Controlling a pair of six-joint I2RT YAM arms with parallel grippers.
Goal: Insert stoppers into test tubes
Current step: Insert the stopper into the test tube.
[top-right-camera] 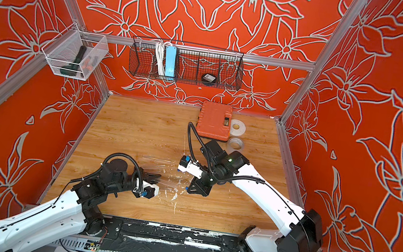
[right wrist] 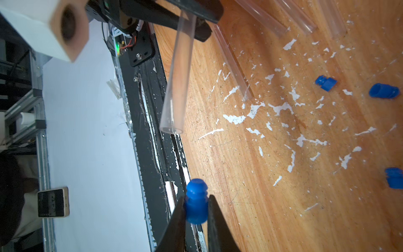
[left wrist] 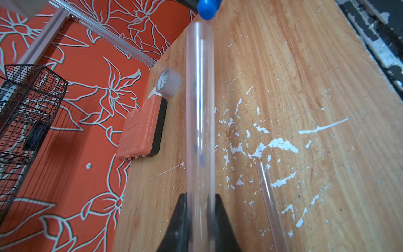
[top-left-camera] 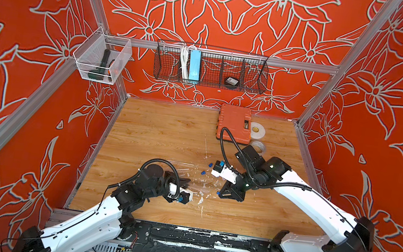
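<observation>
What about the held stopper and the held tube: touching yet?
Apart. The right wrist view shows a wide gap between the stopper and the tube's open end.

Orange-red walls (top-left-camera: pixel 238 15), patterned with pale outlined flowers, close in three sides, framed by aluminium rails (top-left-camera: pixel 298 64). A black wire basket (top-left-camera: pixel 252 88) hangs on the back rail, a pale mesh bin (top-left-camera: pixel 124 53) at the left corner. The wood-grain tabletop (top-left-camera: pixel 167 132) is flecked with white paint (top-left-camera: pixel 200 199) and evenly lit; an orange case (top-left-camera: pixel 234 123) and two tape rolls (top-left-camera: pixel 257 131) lie near the back wall.
</observation>
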